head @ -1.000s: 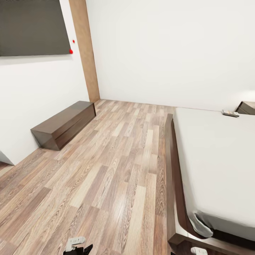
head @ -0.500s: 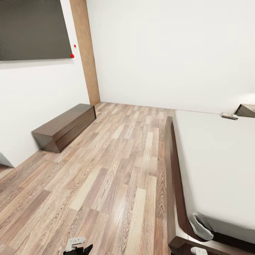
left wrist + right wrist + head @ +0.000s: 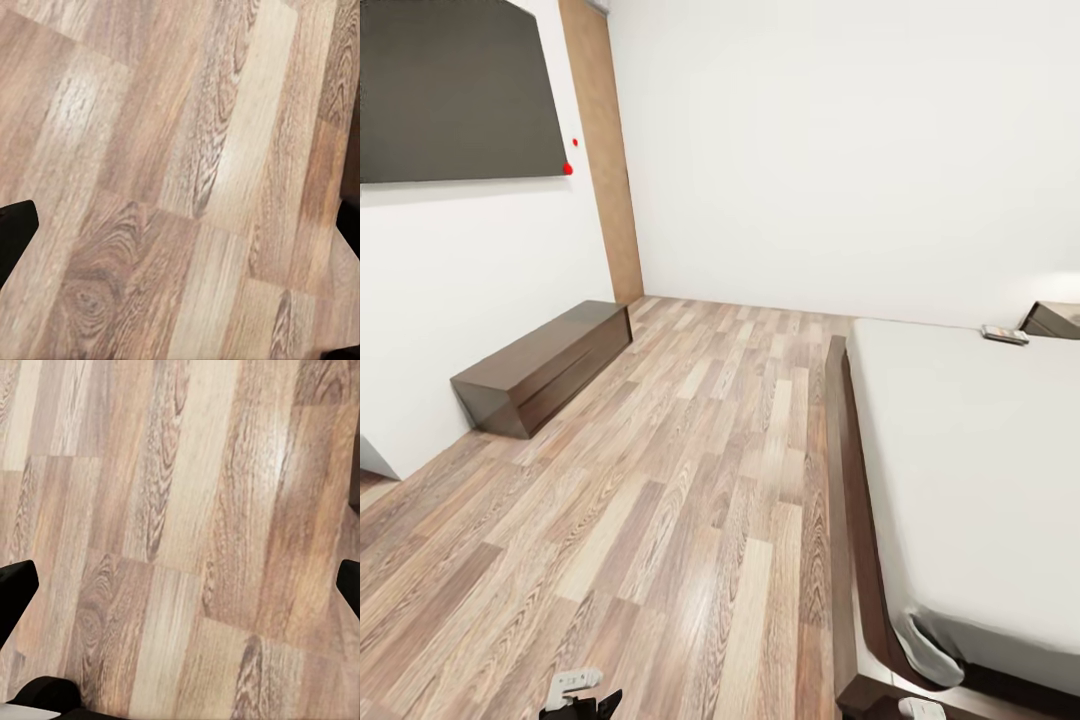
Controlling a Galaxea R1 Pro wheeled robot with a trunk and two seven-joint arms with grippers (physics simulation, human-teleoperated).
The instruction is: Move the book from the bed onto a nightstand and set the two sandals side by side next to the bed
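The bed [image 3: 960, 470] fills the right side of the head view, a pale mattress on a dark frame. The book [image 3: 1005, 334] lies flat at the mattress's far corner. Just beyond it stands a dark nightstand [image 3: 1055, 320]. The sandals are out of view. Part of my left gripper [image 3: 575, 692] and of my right gripper [image 3: 920, 708] peeks in at the bottom edge, low over the floor. In the left wrist view my left gripper [image 3: 180, 232] is open over bare planks. My right gripper [image 3: 180, 585] is also open, with nothing between its fingers.
A long low dark bench [image 3: 545, 362] stands against the left wall under a dark wall panel [image 3: 455, 90]. A brown wall strip [image 3: 605, 150] marks the far corner. Wood-plank floor [image 3: 690, 480] stretches between the bench and the bed.
The whole head picture has slid slightly downward, so the camera has moved. The book, the bed and the bench have not moved, and both grippers keep their places.
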